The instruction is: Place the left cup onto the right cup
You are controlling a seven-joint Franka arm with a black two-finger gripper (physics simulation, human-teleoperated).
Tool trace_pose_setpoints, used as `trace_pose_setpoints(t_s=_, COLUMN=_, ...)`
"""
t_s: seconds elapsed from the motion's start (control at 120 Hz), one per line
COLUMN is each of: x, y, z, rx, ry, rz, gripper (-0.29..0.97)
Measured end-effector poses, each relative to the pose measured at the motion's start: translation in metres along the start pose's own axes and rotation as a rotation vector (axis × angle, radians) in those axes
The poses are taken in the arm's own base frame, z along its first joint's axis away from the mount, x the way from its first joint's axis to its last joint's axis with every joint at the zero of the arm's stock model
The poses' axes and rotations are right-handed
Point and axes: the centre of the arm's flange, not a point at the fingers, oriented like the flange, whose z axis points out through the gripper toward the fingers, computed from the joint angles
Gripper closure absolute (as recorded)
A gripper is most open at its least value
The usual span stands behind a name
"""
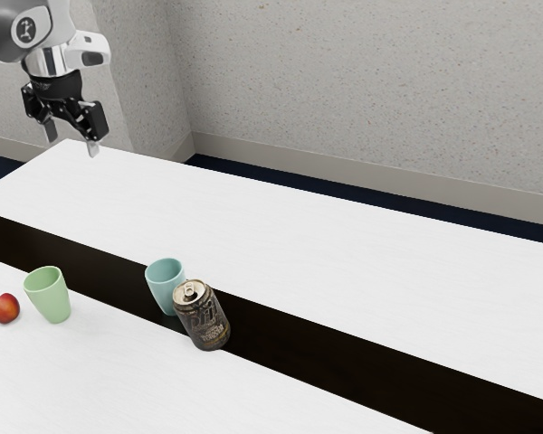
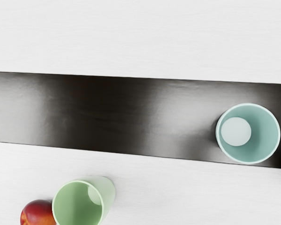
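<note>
Pale green cup (image 1: 47, 294) upright on white surface (image 1: 118, 380), teal cup (image 1: 165, 285) upright on dark strip (image 1: 344, 362), well apart

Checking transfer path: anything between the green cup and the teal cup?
Nothing: only bare table, white top and dark strip, lies between the green cup and the teal cup, in both views. The can stands beyond the teal cup.

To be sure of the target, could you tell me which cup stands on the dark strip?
The teal cup does, beside the can; the light green cup stands on the white surface next to the red fruit.
</note>
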Motion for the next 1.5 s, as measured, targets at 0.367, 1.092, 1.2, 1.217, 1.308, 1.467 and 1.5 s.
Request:
trace_pose_setpoints(t_s=0.367, x=-0.007, y=-0.012, z=0.036, rx=-0.017, ry=-0.065, rz=-0.038, gripper=0.0)
trace_pose_setpoints(t_s=1.092, x=-0.033, y=-0.052, z=0.244, rx=-0.2, ry=-0.249, rz=-0.236, gripper=0.0)
trace_pose_setpoints(t_s=1.2, x=-0.043, y=-0.05, z=0.255, rx=-0.201, ry=-0.267, rz=-0.238, gripper=0.0)
trace_pose_setpoints(t_s=1.217, x=-0.044, y=-0.049, z=0.256, rx=-0.2, ry=-0.27, rz=-0.237, gripper=0.0)
trace_pose_setpoints(t_s=1.308, x=-0.048, y=-0.049, z=0.263, rx=-0.187, ry=-0.282, rz=-0.226, gripper=0.0)
trace_pose_setpoints(t_s=1.467, x=-0.049, y=-0.057, z=0.281, rx=-0.16, ry=-0.293, rz=-0.214, gripper=0.0)
trace_pose_setpoints(t_s=1.5, x=-0.049, y=-0.061, z=0.285, rx=-0.158, ry=-0.294, rz=-0.217, gripper=0.0)
